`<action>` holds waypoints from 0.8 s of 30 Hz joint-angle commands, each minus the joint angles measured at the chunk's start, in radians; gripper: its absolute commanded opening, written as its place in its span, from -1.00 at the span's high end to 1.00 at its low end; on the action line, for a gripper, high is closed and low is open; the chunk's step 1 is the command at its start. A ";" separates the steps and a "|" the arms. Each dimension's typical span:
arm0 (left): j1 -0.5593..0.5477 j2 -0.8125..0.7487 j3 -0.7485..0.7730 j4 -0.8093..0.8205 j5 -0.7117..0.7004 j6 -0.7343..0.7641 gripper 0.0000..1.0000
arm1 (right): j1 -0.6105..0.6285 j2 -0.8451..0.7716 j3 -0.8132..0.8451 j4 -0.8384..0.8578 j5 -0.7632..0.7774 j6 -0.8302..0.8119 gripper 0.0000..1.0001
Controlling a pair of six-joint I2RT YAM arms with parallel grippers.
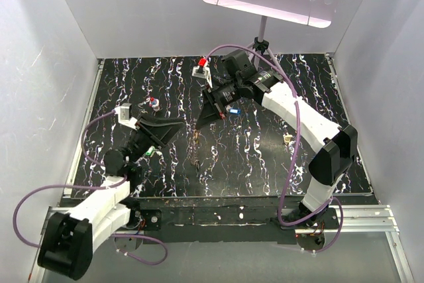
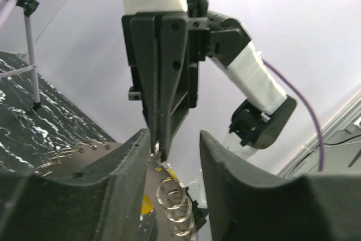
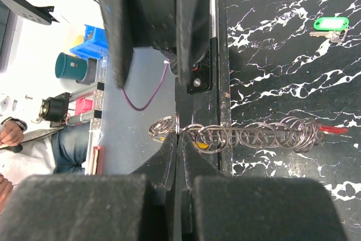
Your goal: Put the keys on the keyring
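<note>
Keyring [image 3: 248, 135] pinched by right gripper [image 3: 179, 139], clearest in right wrist view

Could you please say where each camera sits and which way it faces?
Top: overhead from behind, facing down at the table; left arm, right arm show.
Left wrist: low, looking up through the open left pincer at the right pincer.
Right wrist: looking down past the shut right pincer onto the ring chain.
Both wrists see the chain.

Glimpsed only a sliver of the red key [image 3: 334, 129] behind the far end of the keyring [image 3: 254, 135]. Could not see its lowest rings, cut off by the left wrist view's bottom edge. From above, could not make out the blade of the blue key [image 1: 233, 110] near the keyring.
</note>
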 commanded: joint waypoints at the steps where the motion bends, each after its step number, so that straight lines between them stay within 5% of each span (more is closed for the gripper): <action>1: 0.092 -0.111 0.069 -0.140 0.167 -0.035 0.05 | 0.002 -0.040 0.030 -0.095 -0.028 -0.109 0.97; 8: 0.145 -0.135 0.325 -0.845 0.509 0.184 -0.14 | 0.001 0.026 0.123 -0.404 -0.064 -0.378 0.97; 13: 0.146 -0.045 0.448 -1.068 0.662 0.296 -0.22 | 0.002 0.086 0.197 -0.596 -0.064 -0.511 0.97; 24: 0.064 0.062 0.518 -1.139 0.672 0.359 -0.16 | 0.013 0.123 0.222 -0.629 -0.070 -0.536 0.97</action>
